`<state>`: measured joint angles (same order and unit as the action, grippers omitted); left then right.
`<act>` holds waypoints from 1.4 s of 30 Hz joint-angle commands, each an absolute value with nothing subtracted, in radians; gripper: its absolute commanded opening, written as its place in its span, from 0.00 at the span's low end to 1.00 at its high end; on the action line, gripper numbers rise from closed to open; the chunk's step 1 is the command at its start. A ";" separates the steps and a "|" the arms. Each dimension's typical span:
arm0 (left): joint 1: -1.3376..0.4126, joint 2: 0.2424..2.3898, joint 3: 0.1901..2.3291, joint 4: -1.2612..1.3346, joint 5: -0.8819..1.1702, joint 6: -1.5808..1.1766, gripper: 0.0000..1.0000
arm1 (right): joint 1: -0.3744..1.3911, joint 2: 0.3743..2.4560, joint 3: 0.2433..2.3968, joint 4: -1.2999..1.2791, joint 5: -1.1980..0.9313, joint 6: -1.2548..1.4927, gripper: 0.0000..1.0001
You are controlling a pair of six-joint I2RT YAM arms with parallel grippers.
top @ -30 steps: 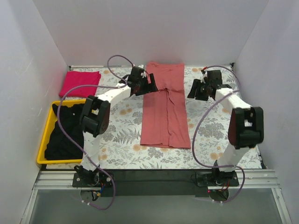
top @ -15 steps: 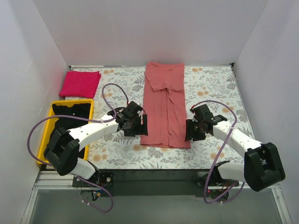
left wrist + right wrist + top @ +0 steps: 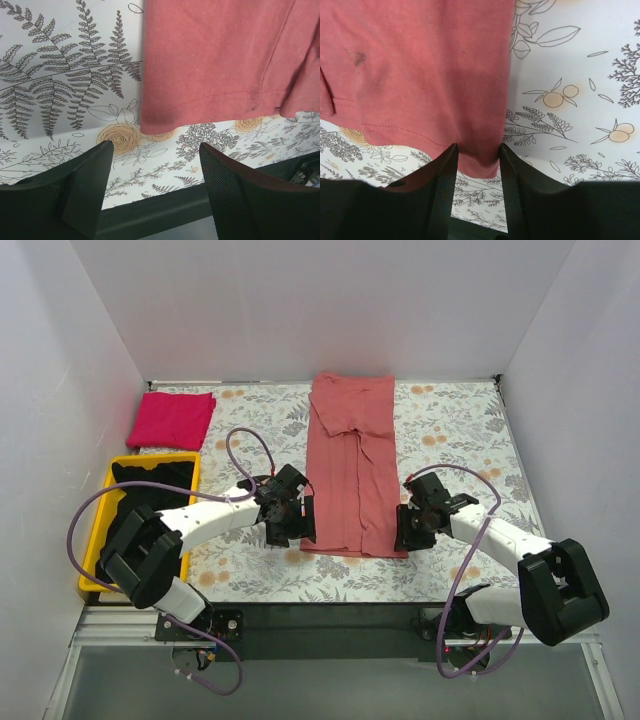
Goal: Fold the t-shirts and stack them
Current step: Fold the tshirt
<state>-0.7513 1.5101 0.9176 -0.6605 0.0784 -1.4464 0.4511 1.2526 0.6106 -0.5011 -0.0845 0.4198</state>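
1. Both arms have swung down from the far end to the near hem of the red shirt [image 3: 350,460], which lies in a long strip down the middle. I'd guess the end-to-end fold is next.
2. Left claw [image 3: 156,150] is spread, with the hem corner just ahead and untouched. Right claw [image 3: 477,150] straddles the other corner and is narrowing; can't tell if it's biting yet.
3. Bin [image 3: 97,530] holds black shirts [image 3: 150,472]. Pink shirt [image 3: 172,418] sits folded beyond it.
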 commanded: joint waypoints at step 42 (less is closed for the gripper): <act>-0.827 1.762 1.121 -0.802 -0.121 -1.483 0.45 | 0.508 1.241 0.551 -0.558 -0.038 0.407 0.01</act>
<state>-0.8143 1.7546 1.1042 -0.7902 -0.0925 -1.4811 0.4934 1.2293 0.5797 -0.4942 -0.0299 0.4191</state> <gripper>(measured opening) 0.449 0.027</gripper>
